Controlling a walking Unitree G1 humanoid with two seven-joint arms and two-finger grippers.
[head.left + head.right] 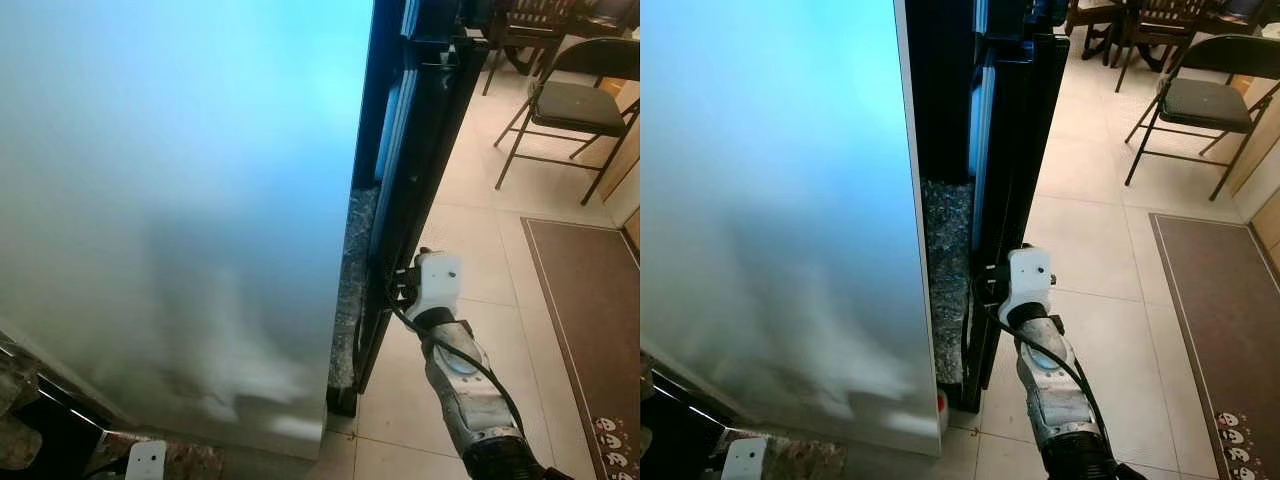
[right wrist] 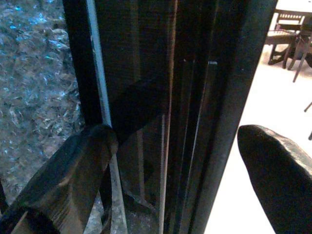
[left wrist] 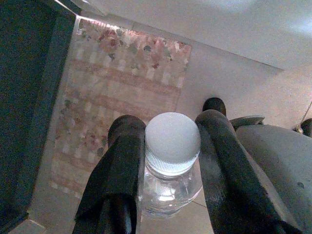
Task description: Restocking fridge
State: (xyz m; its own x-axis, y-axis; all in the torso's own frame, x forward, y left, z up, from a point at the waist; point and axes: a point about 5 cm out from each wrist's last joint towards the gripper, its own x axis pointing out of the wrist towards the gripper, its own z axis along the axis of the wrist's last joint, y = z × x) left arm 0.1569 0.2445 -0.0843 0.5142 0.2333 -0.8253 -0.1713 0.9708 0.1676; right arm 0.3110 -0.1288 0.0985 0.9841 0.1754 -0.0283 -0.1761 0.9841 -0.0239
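Right gripper [image 2: 170,161]: spread wide at the dark door frame beside the fridge.
Left gripper [image 3: 168,161]: clamped on bottle [image 3: 171,168], kept ready for stocking.

The big pale fridge door [image 1: 770,200] blocks pretty much the whole left side. The right gripper [image 2: 175,161] sits spread at the dark door frame [image 1: 1005,190], a tight slot. Open tile floor [image 1: 1090,240] to the right, with a folding chair [image 1: 1200,110] further back.
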